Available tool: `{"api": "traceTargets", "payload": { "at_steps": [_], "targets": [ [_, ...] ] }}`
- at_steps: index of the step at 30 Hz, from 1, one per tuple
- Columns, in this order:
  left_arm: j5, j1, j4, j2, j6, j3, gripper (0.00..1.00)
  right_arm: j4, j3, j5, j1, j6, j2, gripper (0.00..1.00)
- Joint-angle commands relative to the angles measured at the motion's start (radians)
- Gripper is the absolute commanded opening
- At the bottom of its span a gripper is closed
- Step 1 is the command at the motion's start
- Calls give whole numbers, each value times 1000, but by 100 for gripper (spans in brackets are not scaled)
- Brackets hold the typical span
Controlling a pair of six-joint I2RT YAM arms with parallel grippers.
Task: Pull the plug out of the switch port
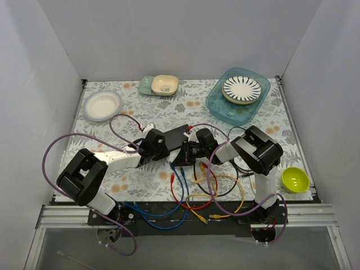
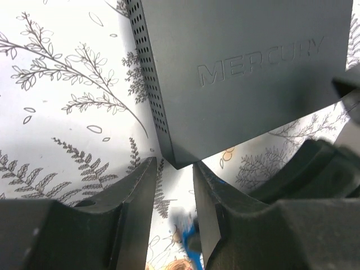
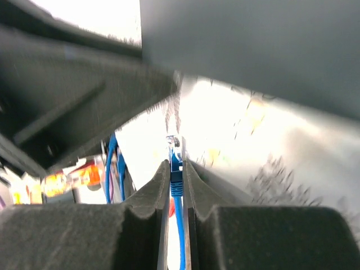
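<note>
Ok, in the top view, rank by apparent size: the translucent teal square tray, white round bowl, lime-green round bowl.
Largest: translucent teal square tray.
Then: white round bowl.
Smallest: lime-green round bowl.

1. The switch box (image 2: pixel 253 73) has a smooth, matt, dark shell that looks like plastic, with relief lettering on top and a side wall punched with fine holes.
2. The bench (image 2: pixel 56 112) carries a smooth cover printed with leaves.
3. The left pincer (image 2: pixel 174 185) is matt black plastic, faintly grainy.
4. The blue plug (image 3: pixel 176 175), pinched in the right pincer (image 3: pixel 176 163), looks like glossy plastic.
5. The lime bowl (image 1: pixel 295 179) at the near right corner is glossy.
</note>
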Motion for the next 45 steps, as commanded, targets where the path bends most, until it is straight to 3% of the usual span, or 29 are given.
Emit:
{"api": "traceTargets", "payload": {
  "at_steps": [1,4,9,12,13,17,18,19,20,21,26,29,31,36,41,45],
  "targets": [
    [-66,6,-97,45,-24,-6,33,-220,-107,59,19,-94,6,1],
    [-92,7,-123,-8,-45,-9,34,-229,-169,151,-7,-91,-127,1],
    [-101,32,-163,-128,-61,-22,36,-652,-68,497,-43,-275,-326,1],
    [-48,48,-181,-174,-45,-2,38,-770,-19,566,-51,-360,-393,1],
    [-30,50,-192,-180,-33,9,39,-786,15,576,-51,-373,-431,17],
    [25,53,-246,-200,-8,61,46,-820,80,634,-51,-407,-576,48],
    [26,53,-255,-216,-19,67,50,-839,107,696,-50,-435,-599,54],
    [31,53,-275,-223,-31,76,59,-897,133,724,-50,-453,-634,67],
    [36,53,-281,-230,-42,83,67,-925,181,752,-51,-468,-648,71],
    [54,53,-283,-239,-53,83,68,-954,193,822,-50,-491,-662,77],
    [247,14,-191,-274,-91,63,73,-1094,187,944,-51,-524,-757,83],
    [199,-54,-203,-286,-128,70,70,-1226,170,1019,-51,-466,-786,81],
    [192,-79,-215,-299,-142,72,67,-1263,123,1032,-54,-444,-836,73],
    [90,-322,-195,-285,-42,209,66,-1207,8,987,-53,-430,-1107,70],
    [60,-564,-136,-60,-10,412,65,-1235,49,1053,-54,-407,-1282,70],
    [52,-663,-58,199,8,549,65,-1323,143,1076,-53,-375,-1337,70]
  ]
}}
